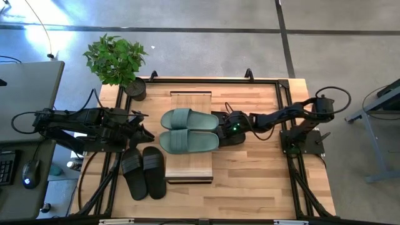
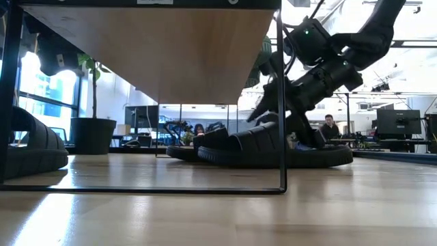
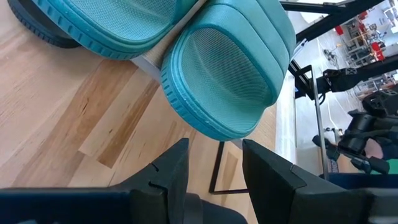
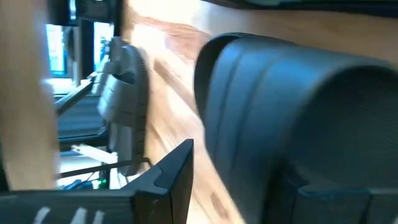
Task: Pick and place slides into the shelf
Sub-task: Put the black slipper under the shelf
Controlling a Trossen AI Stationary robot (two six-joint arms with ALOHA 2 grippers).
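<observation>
The sage green pair of slides (image 1: 189, 130) lies side by side on the shelf's plank top (image 1: 190, 170). One black pair (image 1: 144, 173) rests sole-down on the table left of the shelf. The other black pair (image 2: 273, 147) lies on the table at the shelf's right side, partly under my right arm. My right gripper (image 1: 221, 128) is open and slants down onto that pair, with a black strap (image 4: 298, 106) between its fingers. My left gripper (image 3: 214, 177) is open and slants down well above the table, just left of the green slides (image 3: 224, 81). My right gripper stands with its fingers on either side of the wide strap (image 4: 292, 124) of a black slide that lies on the table. A strip of table shows between one finger (image 4: 177, 180) and the strap. The strap hides the other finger's inner side, so I cannot tell whether it touches.
A potted plant (image 1: 115, 59) stands at the table's far left corner. The shelf's thin black leg (image 2: 281, 102) stands close in front of the right gripper's slide. A black frame runs along the table's edges (image 1: 287, 112). Bare wood lies near the table's near right corner (image 1: 256, 181).
</observation>
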